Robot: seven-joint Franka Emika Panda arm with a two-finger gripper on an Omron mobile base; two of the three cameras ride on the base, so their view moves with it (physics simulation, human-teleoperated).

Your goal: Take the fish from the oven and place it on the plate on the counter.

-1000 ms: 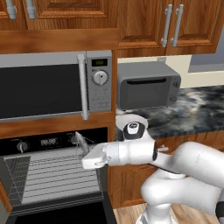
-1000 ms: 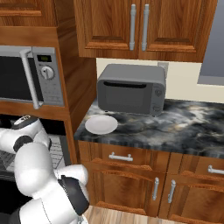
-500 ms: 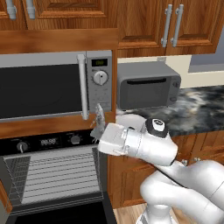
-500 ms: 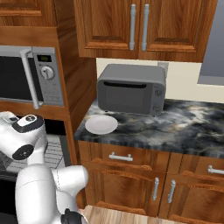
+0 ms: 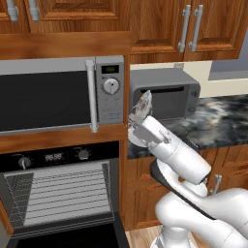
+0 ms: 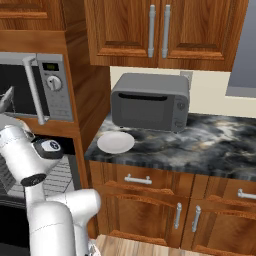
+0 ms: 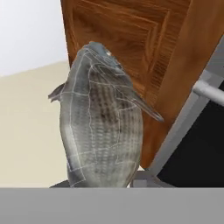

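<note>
One fish (image 5: 144, 103), clamped upright in part-closed jaws, out of the oven (image 5: 60, 193) — mid-carry — next needing a swing right and lowering onto the plate (image 6: 115, 142).

Home kitchen, oven (image 5: 58, 193), microwave (image 5: 58, 97), wooden cabinets (image 6: 160, 30), marbled counter (image 6: 210, 145)

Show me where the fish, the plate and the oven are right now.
fish (image 7: 100, 122), hand view: middle of its scaly body.
plate (image 6: 115, 142), right base view: centre of the white dish on the counter.
oven (image 5: 60, 199), left base view: wire rack inside the open cavity.
</note>
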